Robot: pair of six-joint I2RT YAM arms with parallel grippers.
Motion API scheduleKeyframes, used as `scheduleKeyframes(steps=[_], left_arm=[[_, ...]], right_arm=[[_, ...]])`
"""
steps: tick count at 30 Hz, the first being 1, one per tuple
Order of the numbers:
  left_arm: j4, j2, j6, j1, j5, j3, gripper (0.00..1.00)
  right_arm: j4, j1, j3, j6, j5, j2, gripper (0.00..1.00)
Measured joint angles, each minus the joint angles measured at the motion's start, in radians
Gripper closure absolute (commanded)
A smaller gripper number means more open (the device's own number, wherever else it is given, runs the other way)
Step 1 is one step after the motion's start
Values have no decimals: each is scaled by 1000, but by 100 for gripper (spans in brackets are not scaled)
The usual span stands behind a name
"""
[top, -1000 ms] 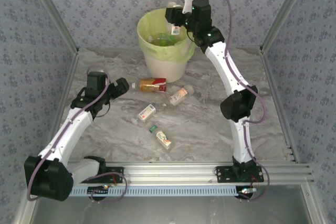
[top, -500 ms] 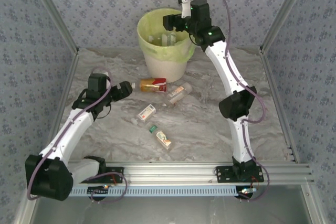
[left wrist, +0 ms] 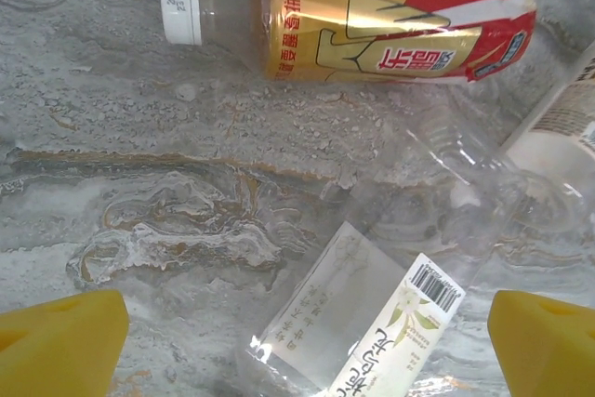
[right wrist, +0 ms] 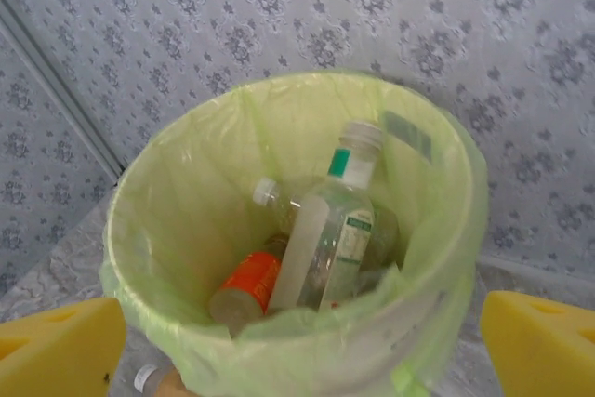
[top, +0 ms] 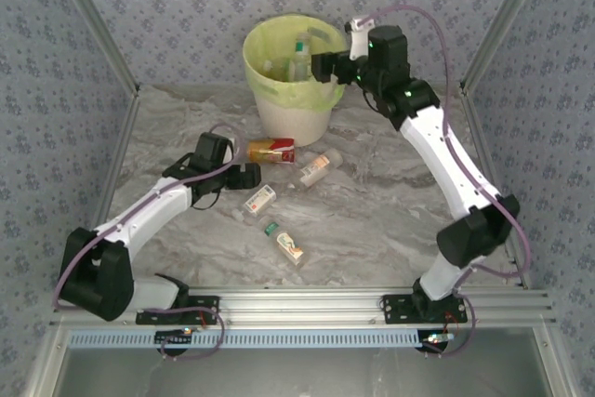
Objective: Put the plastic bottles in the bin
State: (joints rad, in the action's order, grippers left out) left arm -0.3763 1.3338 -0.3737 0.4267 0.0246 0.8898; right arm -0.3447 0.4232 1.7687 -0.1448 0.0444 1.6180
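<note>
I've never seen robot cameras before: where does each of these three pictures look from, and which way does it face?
Top external: fixed above and behind, looking down at the table; both arms, left gripper and right gripper show.
Left wrist: on the left arm, facing down at the red-and-gold bottle; its yellow fingertips show.
Right wrist: on the right arm, looking into the bin; its yellow fingertips show.
Shared: top and right wrist both show the bin; top and left wrist, that bottle.

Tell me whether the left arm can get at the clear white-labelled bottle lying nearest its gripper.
Probably yes. The left gripper hangs open above the white-labelled bottle, fingers spread either side, nothing on top of it. The red and gold bottle lies beyond, clear of the path.
</note>
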Motion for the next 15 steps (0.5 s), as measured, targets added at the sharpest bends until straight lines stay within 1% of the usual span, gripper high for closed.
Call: scheduleKeyframes(steps=[3, 7, 11, 15], left_arm=[[-4, 19, 23, 2, 5, 0, 1], [-11, 42, 60, 21, 16, 7, 1], [-5, 89, 115, 76, 12, 21, 1], [-6, 179, 174, 141, 3, 42, 1]], right_arm=[[48, 0, -156, -21, -33, -96, 0], [87, 0, -322, -59, -85, -206, 0], [97, -2, -443, -121, -118, -295, 0], [108, -12, -560, -193, -148, -371, 0]])
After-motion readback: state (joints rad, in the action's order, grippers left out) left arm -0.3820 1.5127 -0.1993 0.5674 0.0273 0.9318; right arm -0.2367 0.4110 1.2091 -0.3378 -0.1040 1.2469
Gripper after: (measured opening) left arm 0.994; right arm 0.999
